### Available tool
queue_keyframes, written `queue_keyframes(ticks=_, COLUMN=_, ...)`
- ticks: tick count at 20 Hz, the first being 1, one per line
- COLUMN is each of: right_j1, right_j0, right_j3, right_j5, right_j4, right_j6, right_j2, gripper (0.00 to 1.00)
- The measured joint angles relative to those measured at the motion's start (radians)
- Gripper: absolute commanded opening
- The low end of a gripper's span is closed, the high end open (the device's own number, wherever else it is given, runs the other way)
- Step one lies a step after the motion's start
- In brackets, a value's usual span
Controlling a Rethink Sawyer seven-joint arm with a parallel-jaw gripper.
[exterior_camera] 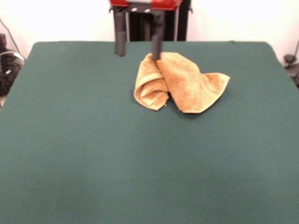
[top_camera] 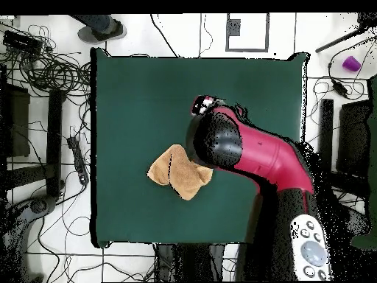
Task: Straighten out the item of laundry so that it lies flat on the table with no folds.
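The gripper [exterior_camera: 140, 49] hangs well above the table [exterior_camera: 70, 154], its two dark fingers [exterior_camera: 121, 39] spread wide with nothing between them. One finger overlaps the towel's far edge in the front view, but is high above the cloth; the other stands clear over bare green felt beside it. The golden towel [exterior_camera: 180, 83] lies bunched and folded over itself in a rumpled heap, one corner sticking out to the side. From above, the red arm [top_camera: 258, 151] reaches across the table and its dark wrist covers one end of the towel [top_camera: 177, 171]
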Motion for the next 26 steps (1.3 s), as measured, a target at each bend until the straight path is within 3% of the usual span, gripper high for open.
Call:
queue_keyframes(ticks=9, right_j1=0.018, right_j0=0.129, right_j3=-0.017, right_j5=0.000, right_j4=0.040, right_j6=0.000, right_j2=-0.011, gripper=1.00)
queue_keyframes(ticks=26, right_j1=0.116, right_j0=0.146, right_j3=-0.034, right_j5=0.000, right_j4=0.046, right_j6=0.000, right_j2=-0.020, gripper=1.00)
